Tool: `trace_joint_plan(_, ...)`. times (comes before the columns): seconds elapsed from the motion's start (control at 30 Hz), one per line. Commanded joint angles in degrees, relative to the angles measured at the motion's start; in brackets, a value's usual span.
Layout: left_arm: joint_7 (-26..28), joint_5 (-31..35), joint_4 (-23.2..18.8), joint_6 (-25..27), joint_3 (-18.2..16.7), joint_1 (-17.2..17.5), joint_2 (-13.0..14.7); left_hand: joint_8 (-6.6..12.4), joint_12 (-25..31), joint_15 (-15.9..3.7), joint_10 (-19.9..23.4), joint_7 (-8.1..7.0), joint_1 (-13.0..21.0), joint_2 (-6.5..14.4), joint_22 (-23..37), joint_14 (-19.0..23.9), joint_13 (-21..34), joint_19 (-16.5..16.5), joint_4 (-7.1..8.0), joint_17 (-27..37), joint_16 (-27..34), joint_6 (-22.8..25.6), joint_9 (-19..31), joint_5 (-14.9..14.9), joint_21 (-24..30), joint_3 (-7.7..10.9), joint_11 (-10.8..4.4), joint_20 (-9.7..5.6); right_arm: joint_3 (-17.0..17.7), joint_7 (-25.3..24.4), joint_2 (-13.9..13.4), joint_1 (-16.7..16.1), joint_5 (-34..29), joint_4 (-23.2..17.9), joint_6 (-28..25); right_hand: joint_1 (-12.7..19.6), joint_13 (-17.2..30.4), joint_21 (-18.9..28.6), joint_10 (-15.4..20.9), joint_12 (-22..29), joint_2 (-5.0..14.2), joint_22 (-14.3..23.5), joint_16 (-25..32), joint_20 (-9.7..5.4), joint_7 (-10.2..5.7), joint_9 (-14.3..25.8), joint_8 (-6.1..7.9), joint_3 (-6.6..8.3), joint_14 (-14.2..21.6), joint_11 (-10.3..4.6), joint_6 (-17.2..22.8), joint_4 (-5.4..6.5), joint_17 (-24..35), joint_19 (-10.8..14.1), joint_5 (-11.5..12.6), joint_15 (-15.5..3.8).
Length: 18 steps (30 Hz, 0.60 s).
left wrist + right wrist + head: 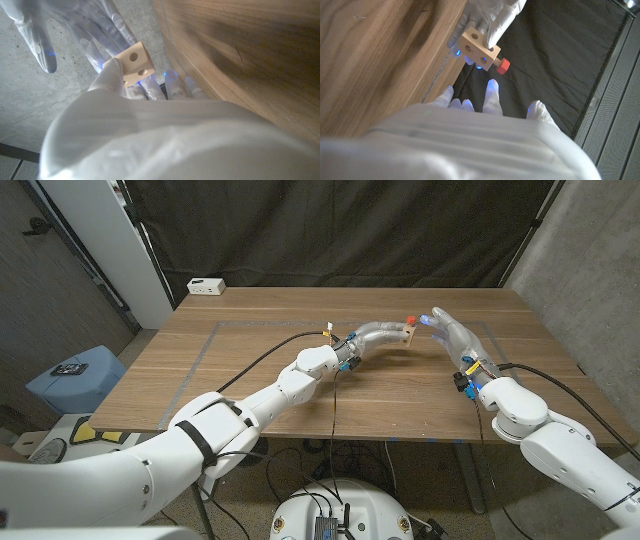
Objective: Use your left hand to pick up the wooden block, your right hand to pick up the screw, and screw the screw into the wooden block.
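A: Right wrist view: the block (479, 48) sits in the left hand (490, 17), raised off the table (380, 60), screw (502, 65) already seated.

B: Why raised?

A: Likely for turning access. The right hand (452, 332), fingers spread, holds nothing.

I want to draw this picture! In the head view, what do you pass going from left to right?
Small white box at the table's far corner → left hand in its white glove → pale wooden block with holes → red-headed screw → right hand, fingers spread.
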Motion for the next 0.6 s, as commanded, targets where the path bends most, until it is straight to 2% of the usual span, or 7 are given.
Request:
trace_joint_plan(0.03,0.5,0.2,-1.9,0.9,0.3,0.6,0.7,0.25,0.2,-1.52,0.1,0.79,0.1,0.3,0.3,0.3,0.1,0.4,0.09,0.2,0.2,1.4,0.3,0.3,0.4,0.52,0.57,0.35,0.4,2.0,0.0,0.3,1.2,1.3,1.2,-0.8,0.2,-0.2,-1.0,-0.2,0.00,0.2,-0.1,0.35,-0.21,0.0,-0.06,-0.22,-2.1,-0.04,-1.0,0.03,0.2,-0.7,-0.2,0.00)
trace_joint_plan(0.17,0.7,0.3,-2.6,1.2,0.4,0.8,0.9,0.25,0.2,-1.51,0.2,0.78,0.1,0.3,0.3,0.4,0.1,0.4,0.05,0.2,0.2,1.4,0.3,0.3,0.4,0.52,0.59,0.32,0.1,2.7,0.1,0.7,1.4,1.9,1.9,-1.3,0.2,-0.3,-1.7,-0.2,-0.12,0.2,-0.3,0.50,-0.90,0.0,-0.02,-0.40,-2.8,-0.14,-2.0,0.17,0.3,-1.4,-0.2,0.02)
trace_joint_plan(0.6,1.1,0.3,-3.0,1.4,0.4,0.9,1.1,0.22,0.2,-1.50,0.1,0.81,0.1,0.4,0.3,0.4,0.1,0.3,0.06,0.2,0.2,1.3,0.3,0.3,0.4,0.55,0.56,0.39,-2.1,4.0,1.7,2.9,1.7,4.0,4.3,-2.9,0.2,-0.4,-4.4,-0.4,-0.08,0.2,-0.5,0.60,-1.62,0.0,0.16,-0.87,-4.8,-0.28,-4.6,0.89,0.6,-3.6,-0.4,0.14)
